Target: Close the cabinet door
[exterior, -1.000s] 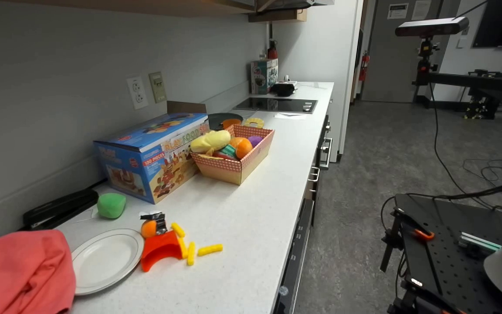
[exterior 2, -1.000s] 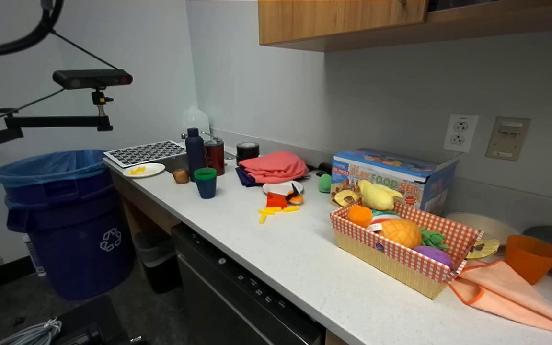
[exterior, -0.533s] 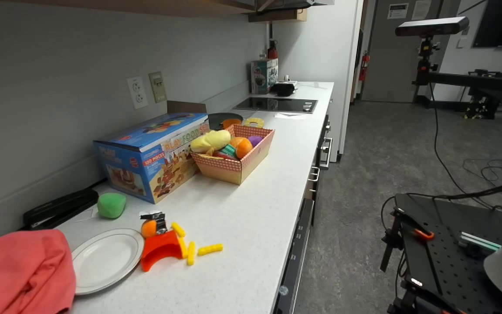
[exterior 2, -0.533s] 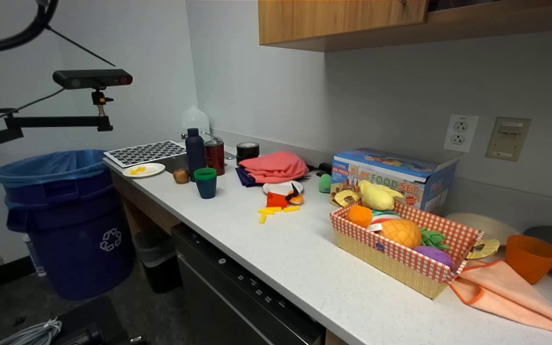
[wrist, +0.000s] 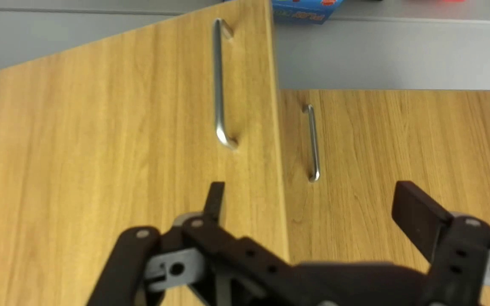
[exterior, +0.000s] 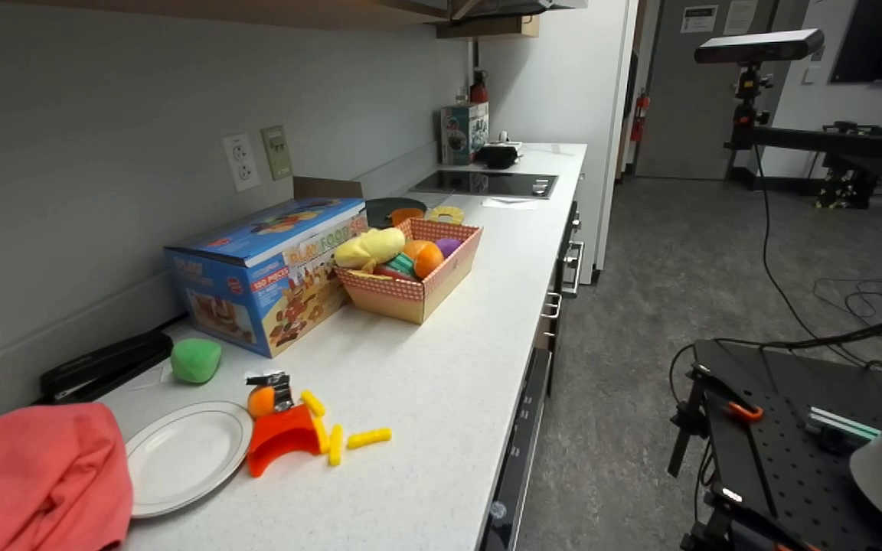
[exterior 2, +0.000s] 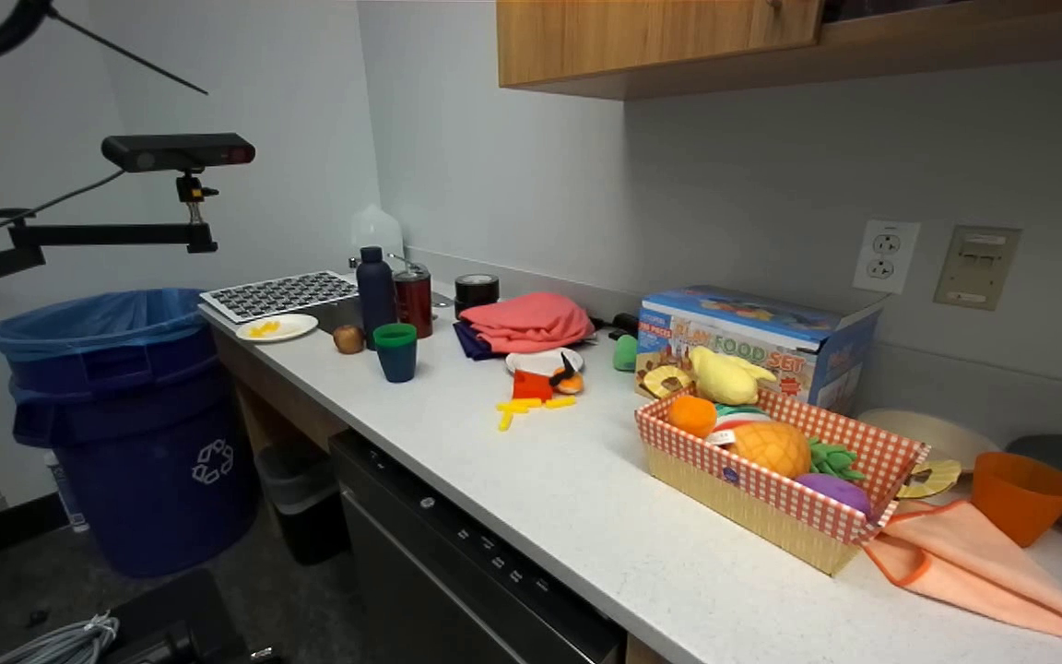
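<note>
1. Target: cabinet door [wrist: 100, 148], ajar above the counter [exterior: 441, 367], outer face and handle [wrist: 218, 85] showing in the wrist view. The neighbouring door [wrist: 377, 140] beside it looks closed.
2. Your gripper [wrist: 310, 187] is wide, holding nothing. One finger [wrist: 214, 202] overlaps the cabinet door's face, the other the neighbouring door; can't tell whether they straddle the free edge [wrist: 275, 106] or hang in front.
3. Step in hand, my guess: lining up to push.
4. Best: bring both fingers onto the cabinet door's outer face, near the handle and free edge for leverage. Narrowing the gripper first should help. Follow the swing's arc, ease off at the end.
5. Edges: a finger behind the free edge likely gets pinched or drags the cabinet door wider.
6. The neighbouring handle [wrist: 314, 144], just past the cabinet door's free edge, could snag you.
7. Room: beneath the cabinet door there's wall [wrist: 398, 55], then the play food box [wrist: 302, 10]; looks roomy enough. Back out away from the cabinet door's face.
</note>
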### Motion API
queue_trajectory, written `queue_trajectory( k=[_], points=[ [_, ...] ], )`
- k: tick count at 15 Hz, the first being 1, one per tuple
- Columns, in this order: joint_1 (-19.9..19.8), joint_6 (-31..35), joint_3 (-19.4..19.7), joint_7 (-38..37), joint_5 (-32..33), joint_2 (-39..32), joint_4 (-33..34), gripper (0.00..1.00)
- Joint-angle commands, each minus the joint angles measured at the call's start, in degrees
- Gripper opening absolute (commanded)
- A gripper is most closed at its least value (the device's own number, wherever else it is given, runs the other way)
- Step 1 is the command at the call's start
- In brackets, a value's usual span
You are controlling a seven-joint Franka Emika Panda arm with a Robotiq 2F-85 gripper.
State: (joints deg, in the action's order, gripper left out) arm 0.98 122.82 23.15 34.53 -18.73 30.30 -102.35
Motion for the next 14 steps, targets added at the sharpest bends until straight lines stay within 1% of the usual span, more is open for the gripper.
queue_trajectory(
  k=[1, 2, 4, 9, 10, 14],
  points=[
    [-1.7, -4.3, 2.2, 1.2, 2.1, 0.7, 0.9, 1.0],
    [-0.8, -2.2, 1.8, 0.8, 0.8, 0.6, 0.5, 1.0],
    [-1.4, -3.1, 2.5, 0.9, 1.3, 0.6, 0.4, 1.0],
    [-1.4, -3.2, 2.4, 0.9, 1.3, 0.4, 0.4, 1.0],
    [-0.8, -3.4, 2.8, 2.0, 0.9, 0.1, 0.6, 1.0],
    [1.8, 2.2, 4.2, 7.5, -2.4, -3.6, 1.0, 1.0]
  ],
)
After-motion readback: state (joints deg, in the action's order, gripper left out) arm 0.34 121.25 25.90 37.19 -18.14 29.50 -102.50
